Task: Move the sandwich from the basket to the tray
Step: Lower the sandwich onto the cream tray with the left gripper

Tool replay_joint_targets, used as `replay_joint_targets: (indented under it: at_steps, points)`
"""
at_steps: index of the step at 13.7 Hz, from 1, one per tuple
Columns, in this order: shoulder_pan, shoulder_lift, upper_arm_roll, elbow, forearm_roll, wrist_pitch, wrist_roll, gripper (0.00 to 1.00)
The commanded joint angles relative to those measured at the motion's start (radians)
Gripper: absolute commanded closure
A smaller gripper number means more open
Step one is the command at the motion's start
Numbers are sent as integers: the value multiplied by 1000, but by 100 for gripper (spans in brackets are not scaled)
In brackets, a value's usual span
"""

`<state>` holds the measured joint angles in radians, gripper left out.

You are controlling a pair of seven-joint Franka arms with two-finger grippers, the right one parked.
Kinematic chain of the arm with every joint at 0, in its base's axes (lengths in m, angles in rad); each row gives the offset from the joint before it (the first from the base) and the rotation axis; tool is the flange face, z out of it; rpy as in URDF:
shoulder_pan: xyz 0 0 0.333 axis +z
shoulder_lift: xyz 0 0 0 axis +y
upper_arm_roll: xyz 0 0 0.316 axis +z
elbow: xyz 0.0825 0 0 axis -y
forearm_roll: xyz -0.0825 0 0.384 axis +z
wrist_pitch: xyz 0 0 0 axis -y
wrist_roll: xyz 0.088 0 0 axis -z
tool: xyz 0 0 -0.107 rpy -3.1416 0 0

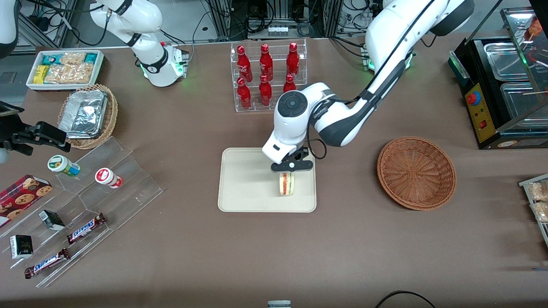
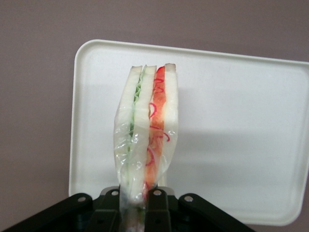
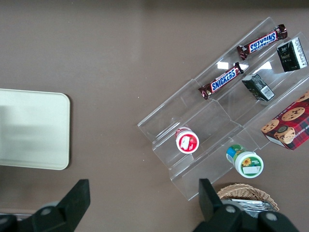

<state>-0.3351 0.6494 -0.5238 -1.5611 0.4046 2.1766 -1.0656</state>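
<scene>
My left gripper hangs over the cream tray, shut on the plastic-wrapped sandwich. The sandwich stands on edge over the part of the tray nearest the basket, its lower end toward the tray surface; I cannot tell if it touches. In the left wrist view the gripper pinches the sandwich at its narrow end, white bread with green and red filling showing, over the tray. The reddish-brown wicker basket sits empty toward the working arm's end of the table.
A clear rack of red bottles stands farther from the front camera than the tray. A tiered acrylic stand with candy bars and cups, a tan basket of foil trays and a white snack bin lie toward the parked arm's end.
</scene>
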Motion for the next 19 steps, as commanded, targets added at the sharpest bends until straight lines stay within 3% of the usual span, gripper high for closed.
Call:
replay_joint_targets:
  at_steps: [1, 5, 9, 11, 12, 14, 15, 19]
  points:
    - [-71, 45, 71, 30, 20, 43, -33, 87]
    - [-71, 78, 73, 30, 74, 51, -24, 87]
    - [-68, 98, 76, 30, 82, 49, -14, 86]
    - [-67, 108, 76, 29, 80, 49, -13, 72]
    - [-65, 111, 76, 27, 80, 49, -13, 43]
    - [-65, 112, 76, 30, 80, 49, -17, 10]
    - [-64, 107, 76, 35, 76, 49, -22, 1]
    - [-68, 6, 70, 41, 65, -30, -19, 0]
